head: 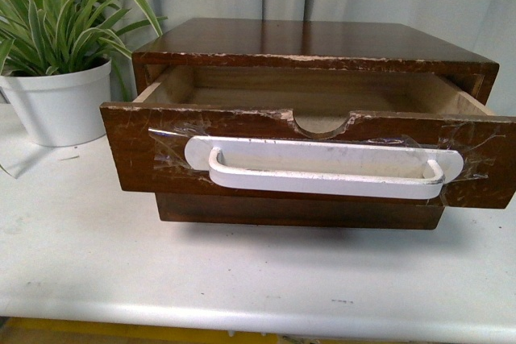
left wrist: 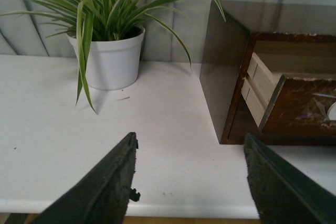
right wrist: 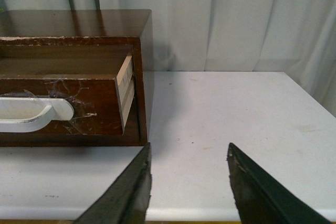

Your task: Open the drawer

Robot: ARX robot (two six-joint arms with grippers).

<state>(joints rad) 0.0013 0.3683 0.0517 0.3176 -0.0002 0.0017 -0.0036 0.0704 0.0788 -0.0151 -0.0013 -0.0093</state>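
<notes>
The shallow dark-brown wooden drawer [head: 242, 125] sits pulled partway out of its dark wooden cabinet [head: 314, 38], mid-way along the white worktop [head: 161, 271], bare pale interior on show. Its long white bar handle [head: 322, 168] is taped across the front, below a half-round notch in the chipped upper edge. The left fingers [left wrist: 105, 187] are spread wide, gripping nothing, over the worktop's near edge and left of the cabinet. The right fingers [right wrist: 131, 192] are parted too, empty, off the cabinet's right side. A striped green plant in a white pot [head: 60, 102] stands back left.
</notes>
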